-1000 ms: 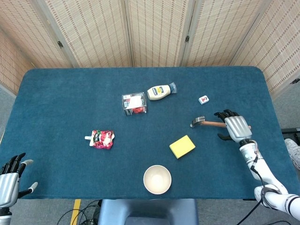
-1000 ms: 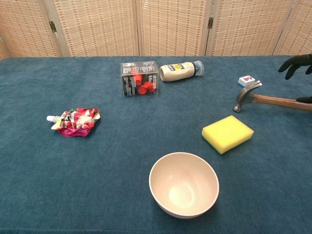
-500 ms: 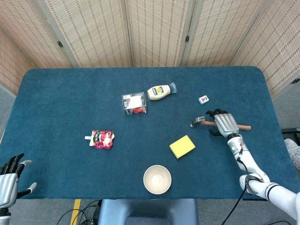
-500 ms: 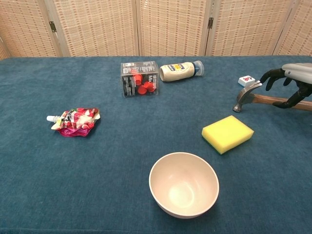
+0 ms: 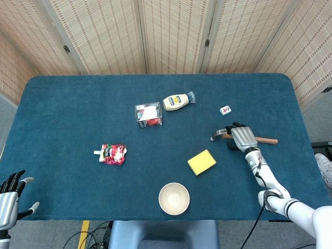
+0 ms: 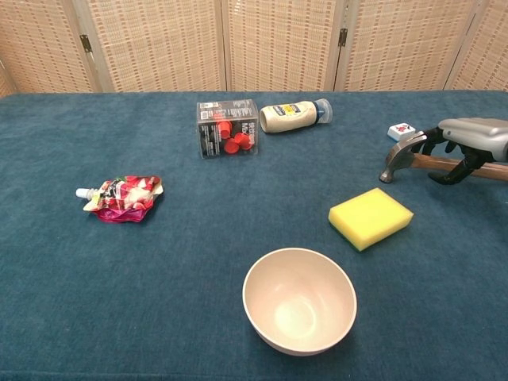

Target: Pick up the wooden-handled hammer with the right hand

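head view: the wooden-handled hammer (image 5: 244,137) lies flat on the blue tabletop (image 5: 78,114) toward its right side, long axis running left to right, metal head at the left end and the handle's free end pointing right. the right robot hand (image 5: 243,138) lies palm-down across the handle just behind the head, dark fingers (image 5: 234,126) draped over the far side of the wood; whether they are clamped on it cannot be told from above. its forearm trails back toward the near right corner. the left robot hand (image 5: 11,196) sits off the near left corner with its fingers spread and nothing in them. a yellow sponge (image 5: 202,162) lies just near-left of the hammer head, and a small white tile (image 5: 225,110) lies beyond it.

chest view: the hammer (image 6: 413,157) rests on the tabletop (image 6: 159,262) at the right edge of the picture, head to the left with its striking face turned down, handle running off to the right. the right robot hand (image 6: 467,143) covers the handle close behind the head, fingers (image 6: 444,176) curled down around the wood on both sides, in contact with it. the sponge (image 6: 371,217) sits nearer than the head, apart from it. a cream bowl (image 6: 299,302) stands at the near middle.
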Action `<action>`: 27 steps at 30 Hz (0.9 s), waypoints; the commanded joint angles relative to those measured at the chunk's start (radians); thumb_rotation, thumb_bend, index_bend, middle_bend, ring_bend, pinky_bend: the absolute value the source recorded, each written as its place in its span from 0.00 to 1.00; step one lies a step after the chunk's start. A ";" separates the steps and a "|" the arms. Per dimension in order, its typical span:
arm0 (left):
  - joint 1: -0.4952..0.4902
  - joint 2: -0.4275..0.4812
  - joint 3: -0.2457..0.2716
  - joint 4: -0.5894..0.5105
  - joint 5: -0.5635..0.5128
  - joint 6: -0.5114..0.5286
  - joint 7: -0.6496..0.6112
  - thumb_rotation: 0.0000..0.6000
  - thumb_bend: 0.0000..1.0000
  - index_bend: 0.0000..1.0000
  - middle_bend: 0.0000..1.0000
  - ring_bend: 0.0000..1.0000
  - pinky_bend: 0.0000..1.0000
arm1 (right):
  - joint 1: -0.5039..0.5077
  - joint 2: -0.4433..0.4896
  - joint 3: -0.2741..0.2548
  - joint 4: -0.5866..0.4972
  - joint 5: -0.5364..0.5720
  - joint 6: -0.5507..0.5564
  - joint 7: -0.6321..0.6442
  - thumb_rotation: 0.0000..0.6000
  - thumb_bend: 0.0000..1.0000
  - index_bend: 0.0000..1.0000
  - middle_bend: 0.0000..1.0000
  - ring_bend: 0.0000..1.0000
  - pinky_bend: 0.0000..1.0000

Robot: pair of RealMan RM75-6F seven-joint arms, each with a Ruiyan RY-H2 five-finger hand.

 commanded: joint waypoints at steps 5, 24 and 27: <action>0.001 -0.002 -0.001 0.006 -0.001 0.001 -0.005 1.00 0.20 0.29 0.13 0.12 0.21 | 0.008 -0.017 -0.002 0.020 0.007 -0.009 -0.002 1.00 0.39 0.37 0.42 0.15 0.24; 0.003 -0.008 -0.001 0.023 -0.010 -0.008 -0.015 1.00 0.20 0.29 0.13 0.12 0.21 | 0.018 -0.044 0.003 0.067 0.033 -0.035 0.003 1.00 0.48 0.44 0.48 0.20 0.24; 0.003 -0.008 -0.001 0.024 -0.011 -0.008 -0.016 1.00 0.20 0.29 0.13 0.12 0.21 | 0.019 -0.045 0.002 0.070 0.032 -0.036 0.005 1.00 0.49 0.44 0.48 0.20 0.24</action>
